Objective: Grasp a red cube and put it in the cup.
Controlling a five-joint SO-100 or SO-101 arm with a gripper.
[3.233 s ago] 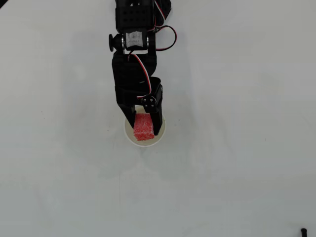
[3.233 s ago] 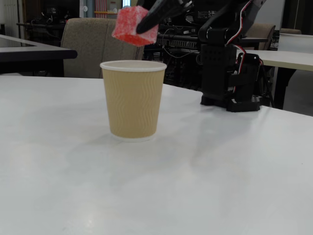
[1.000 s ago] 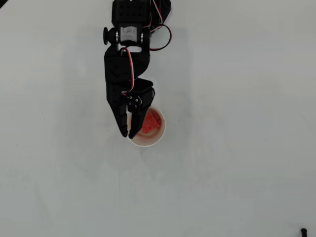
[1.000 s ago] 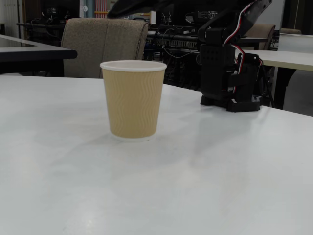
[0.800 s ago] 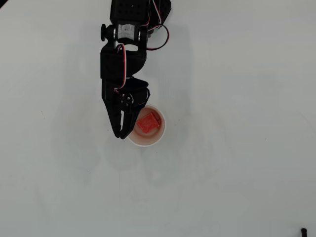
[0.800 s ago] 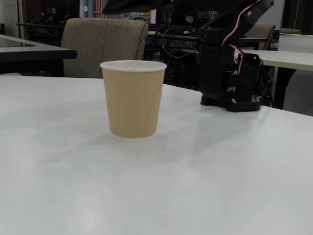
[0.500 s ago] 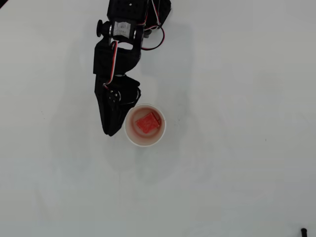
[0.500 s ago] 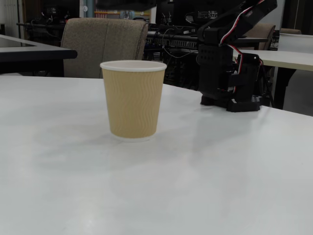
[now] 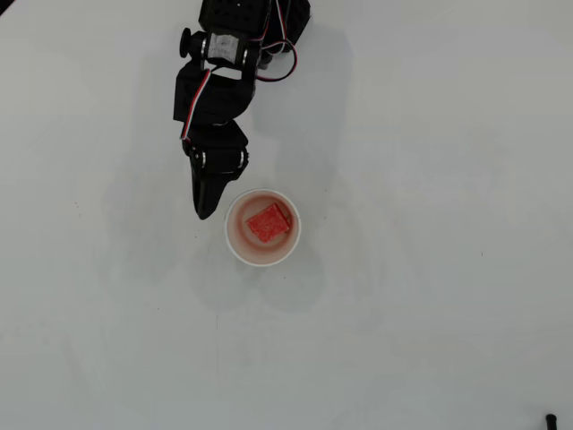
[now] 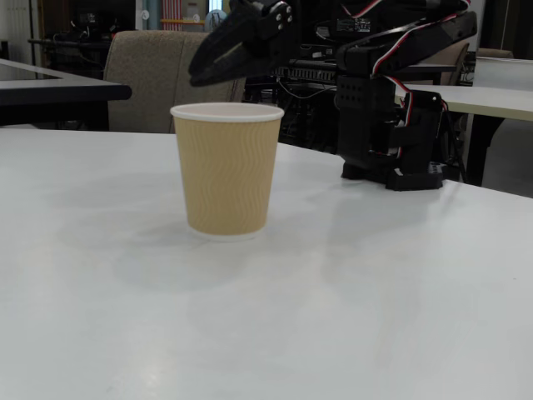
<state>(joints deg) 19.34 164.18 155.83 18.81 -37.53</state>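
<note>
overhead view: the red cube [image 9: 269, 222] lies inside the paper cup [image 9: 235, 238], near the table [image 9: 430, 296] middle, so the drop looks done. the gripper [image 9: 205, 211] hangs just beside the rim, empty; fingers look together, but i cannot tell for sure.

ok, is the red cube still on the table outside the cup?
No, the overhead view shows the red cube lying inside the cup.

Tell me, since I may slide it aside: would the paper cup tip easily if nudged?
Probably. The cup looks tall for its narrower base and likely light, holding only the small red cube. A push near the rim would likely topple it; one low on its ribbed wall should slide it across the smooth table.
</note>
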